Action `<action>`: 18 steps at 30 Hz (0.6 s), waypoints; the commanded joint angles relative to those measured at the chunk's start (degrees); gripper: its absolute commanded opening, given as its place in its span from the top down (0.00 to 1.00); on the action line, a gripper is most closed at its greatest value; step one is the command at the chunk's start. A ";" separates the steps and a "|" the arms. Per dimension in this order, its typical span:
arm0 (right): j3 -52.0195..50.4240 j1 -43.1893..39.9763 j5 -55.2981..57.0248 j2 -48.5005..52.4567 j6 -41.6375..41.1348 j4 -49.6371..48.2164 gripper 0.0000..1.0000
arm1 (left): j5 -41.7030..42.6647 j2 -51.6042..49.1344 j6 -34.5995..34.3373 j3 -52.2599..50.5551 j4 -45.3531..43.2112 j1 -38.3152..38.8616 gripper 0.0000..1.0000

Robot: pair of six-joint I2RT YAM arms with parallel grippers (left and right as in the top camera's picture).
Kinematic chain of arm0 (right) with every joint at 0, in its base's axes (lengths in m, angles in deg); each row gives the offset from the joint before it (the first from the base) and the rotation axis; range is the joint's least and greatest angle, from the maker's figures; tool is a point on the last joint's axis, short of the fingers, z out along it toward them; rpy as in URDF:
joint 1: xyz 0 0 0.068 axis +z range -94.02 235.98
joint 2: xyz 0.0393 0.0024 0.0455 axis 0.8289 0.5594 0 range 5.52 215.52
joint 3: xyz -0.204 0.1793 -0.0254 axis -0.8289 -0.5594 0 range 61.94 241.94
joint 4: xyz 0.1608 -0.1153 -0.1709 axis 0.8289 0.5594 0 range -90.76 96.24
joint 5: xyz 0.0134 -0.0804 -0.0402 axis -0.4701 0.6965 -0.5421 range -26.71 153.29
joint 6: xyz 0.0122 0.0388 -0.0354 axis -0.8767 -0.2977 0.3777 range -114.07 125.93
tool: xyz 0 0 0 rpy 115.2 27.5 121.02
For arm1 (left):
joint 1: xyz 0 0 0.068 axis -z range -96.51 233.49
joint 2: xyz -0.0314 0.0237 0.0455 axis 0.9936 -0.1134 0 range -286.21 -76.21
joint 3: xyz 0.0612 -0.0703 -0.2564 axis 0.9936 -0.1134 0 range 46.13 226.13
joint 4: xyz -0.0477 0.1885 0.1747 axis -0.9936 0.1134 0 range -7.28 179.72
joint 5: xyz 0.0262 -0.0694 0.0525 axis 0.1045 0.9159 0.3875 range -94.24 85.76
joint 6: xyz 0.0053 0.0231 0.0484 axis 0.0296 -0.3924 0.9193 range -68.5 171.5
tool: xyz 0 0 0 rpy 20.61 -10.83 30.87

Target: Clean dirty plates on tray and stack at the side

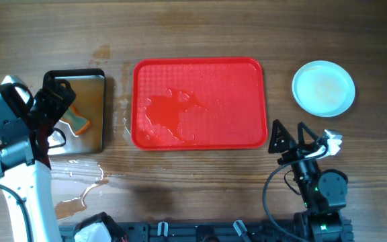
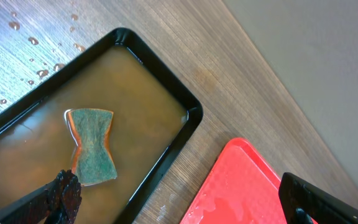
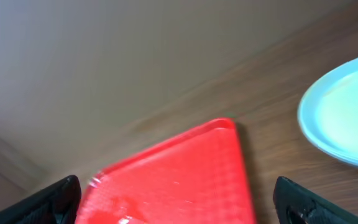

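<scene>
At mid-table lay the tray (image 1: 228, 91), its long axis running left to right and its left half wet. Well to its right, on bare wood, sat the plates (image 1: 323, 88), one pale disc from above, their number unclear. The right gripper (image 1: 289, 131) stood spread near the tray's near right corner. The left gripper (image 2: 179, 202) hung spread over a black pan (image 1: 103, 107) holding a sponge (image 1: 79, 122).

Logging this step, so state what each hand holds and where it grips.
Nothing is held: the left hand and the right hand are both open, empty.
</scene>
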 commanded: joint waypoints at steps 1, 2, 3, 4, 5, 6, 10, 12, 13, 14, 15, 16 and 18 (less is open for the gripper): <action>-0.07 0.11 3.54 -2.86 15.08 4.48 0.00 | 0.50 0.24 0.28 0.28 -0.11 -0.24 0.00; -0.07 -0.07 3.48 -3.45 18.97 4.46 0.00 | 0.48 0.24 0.28 0.28 -0.11 -0.24 0.00; -0.07 -0.26 3.48 -3.87 21.05 4.46 0.00 | 0.50 0.24 0.28 0.28 -0.11 -0.24 0.00; -0.07 -0.74 3.48 -4.61 21.99 4.44 0.00 | 0.48 0.24 0.28 0.28 -0.11 -0.22 0.00; -0.07 -1.09 3.48 -5.35 22.23 4.46 0.00 | 0.48 0.24 0.28 0.28 -0.11 -0.24 0.00; -0.07 -1.57 3.48 -6.60 22.16 4.44 0.00 | 0.48 0.24 0.28 0.28 -0.11 -0.24 0.00; -0.07 -2.80 3.48 -9.44 22.36 4.35 0.00 | 0.50 0.24 0.28 0.28 -0.11 -0.24 0.00; -0.07 -2.82 3.50 -9.44 22.40 4.37 0.00 | 0.48 0.24 0.28 0.28 -0.11 -0.24 0.00; -0.07 -2.84 3.50 -9.42 22.40 4.37 0.00 | 0.48 0.24 0.28 0.28 -0.11 -0.24 0.00; -0.07 -2.84 3.50 -9.38 22.40 4.37 0.00 | 0.50 0.24 0.28 0.28 -0.11 -0.22 0.00; -0.07 -2.84 3.50 -9.33 22.40 4.37 0.00 | 0.48 0.24 0.28 0.28 -0.11 -0.24 0.00; -0.07 -2.84 3.50 -9.33 22.40 4.37 0.00 | 0.48 0.24 0.28 0.28 -0.13 -0.24 0.00; -0.07 -2.84 3.50 -9.33 22.40 4.35 0.00 | 0.48 0.24 0.28 0.28 -0.11 -0.22 0.00</action>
